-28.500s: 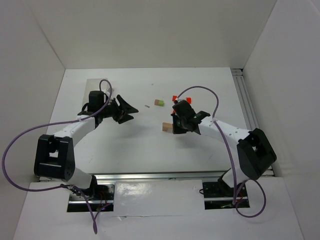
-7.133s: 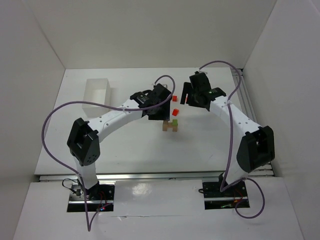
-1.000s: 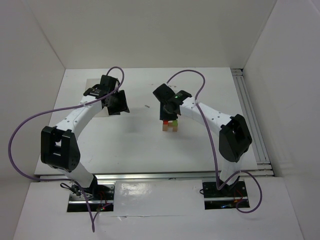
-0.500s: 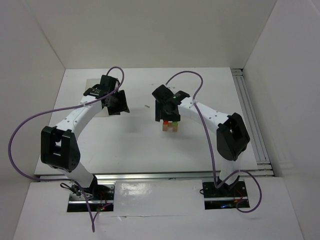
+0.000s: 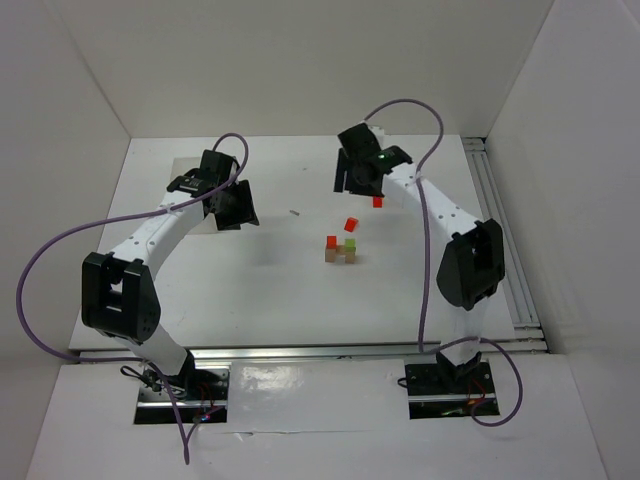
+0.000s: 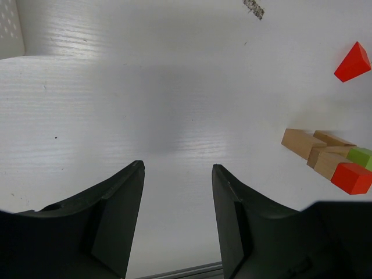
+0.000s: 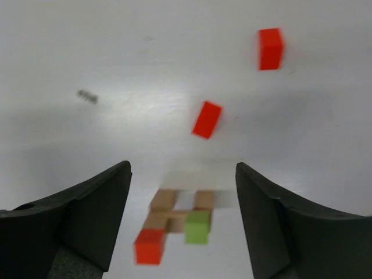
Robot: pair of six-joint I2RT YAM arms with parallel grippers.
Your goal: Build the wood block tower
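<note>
When approaching the tower (image 5: 341,250), treat as unfinished and easily upset. Located near the middle of the table (image 5: 250,290): tan blocks (image 7: 165,200) at the base, with a red block (image 7: 150,245) and a green block (image 7: 197,226) seated on top, side by side. Behind it, a nearer loose block (image 7: 207,119), red, close to the stack, and a farther loose block (image 7: 270,49), also red.

Right claw (image 7: 182,168): spread wide, empty, raised over the far part of the table. Left claw (image 6: 177,167): partly open, empty, well apart on the left, near the white box (image 6: 10,29).

Probable hazards:
- Clipping the stack. Cause: lowering wide-spread fingers onto the nearer loose block, with the tower's top pieces within reach of a stray finger. Approach from the far side.
- Dropping or twisting a block. Cause: gripping so small a piece off-centre. Centre before closing.
- Toppling on placement. Cause: setting down off-centre on the narrow top pieces, or releasing while pressing sideways. Lower straight; open only once seated.
- Misjudging position. Cause: blur in the right wrist view. Confirm against the top view.
</note>
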